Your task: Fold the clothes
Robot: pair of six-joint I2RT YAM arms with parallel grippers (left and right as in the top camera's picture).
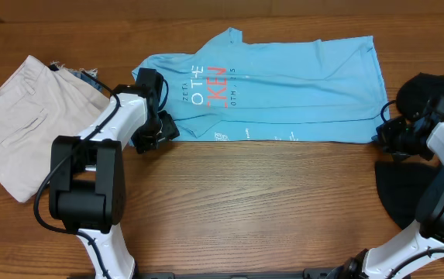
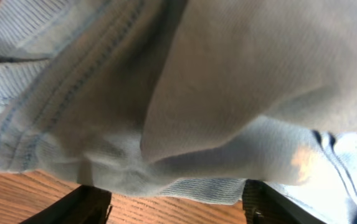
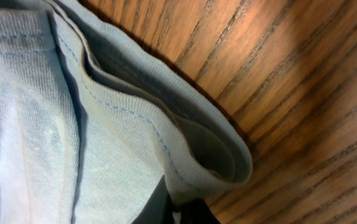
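Right gripper [image 1: 388, 133]: jaws fully closed on the blue T-shirt [image 1: 283, 85], pinching the doubled hem corner right at the tips.

Left gripper [image 1: 157, 132]: jaws stand well apart. Collar-end cloth is bunched in the gap between the 2 fingers [image 2: 91, 205]. Can't tell if they bear on it.

The shirt lies flat on the table [image 1: 268, 201], and looks halved lengthwise.

Key relation: its long axis runs straight from one set of jaws to the other. Each gripper sits at 1 near-edge corner, and the body of the shirt lies beyond both jaws, away from the arms.

My read: the next fold needs both ends held, so the left has to close before any lift.

Farther out, outboard of the right jaws, the black T-shirt [image 1: 423, 91] is heaped beside and under that arm, not yet folded.
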